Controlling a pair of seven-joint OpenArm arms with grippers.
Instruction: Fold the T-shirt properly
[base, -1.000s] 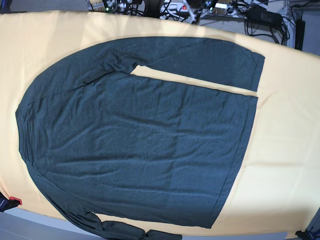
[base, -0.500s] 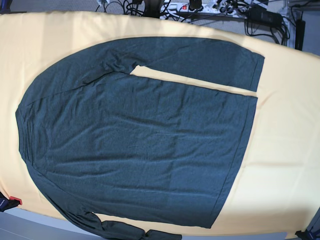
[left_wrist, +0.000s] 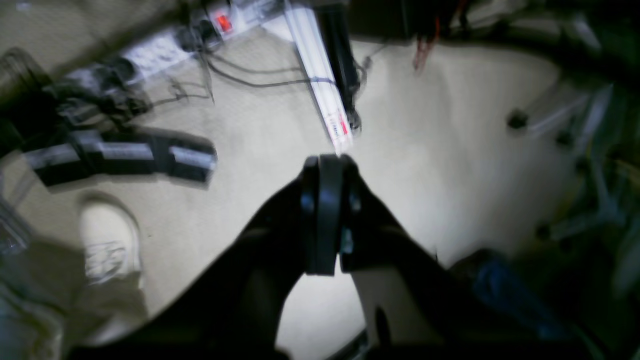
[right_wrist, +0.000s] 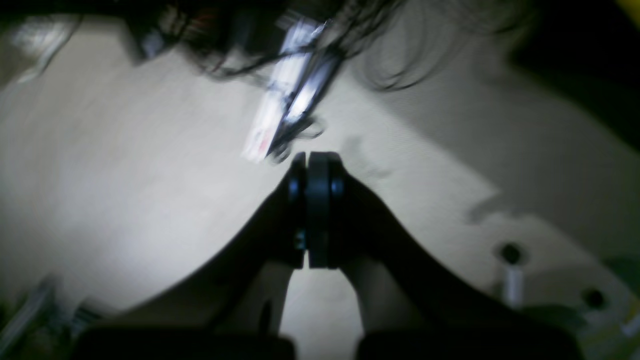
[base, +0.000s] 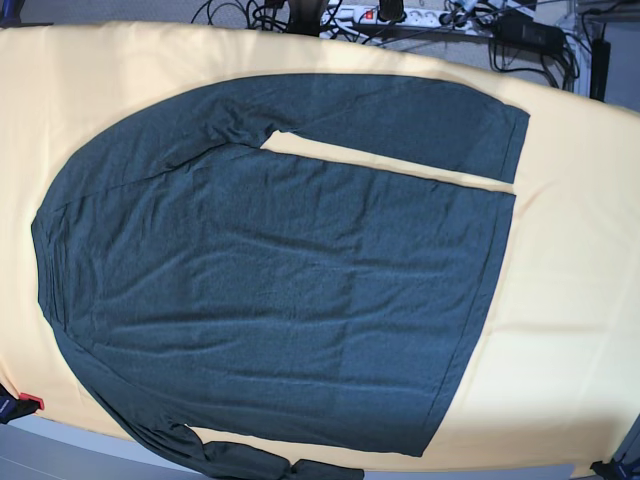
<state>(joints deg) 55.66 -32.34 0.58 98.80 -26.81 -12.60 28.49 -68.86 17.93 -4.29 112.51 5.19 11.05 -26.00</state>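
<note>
The dark charcoal-green heathered knit T-shirt (base: 280, 290) lies spread flat across the pale yellow cloth-covered table (base: 570, 300), filling most of its middle. Its hem faces right and its shoulders left. The far sleeve runs along the body toward the right; the near sleeve trails to the near table edge. Light wrinkles cross the body. The left gripper (left_wrist: 327, 220) and right gripper (right_wrist: 312, 210) each have jaws pressed together, holding nothing, above beige floor. A white power strip (base: 350, 14) and cables (base: 530, 40) lie beyond the far edge.
</note>
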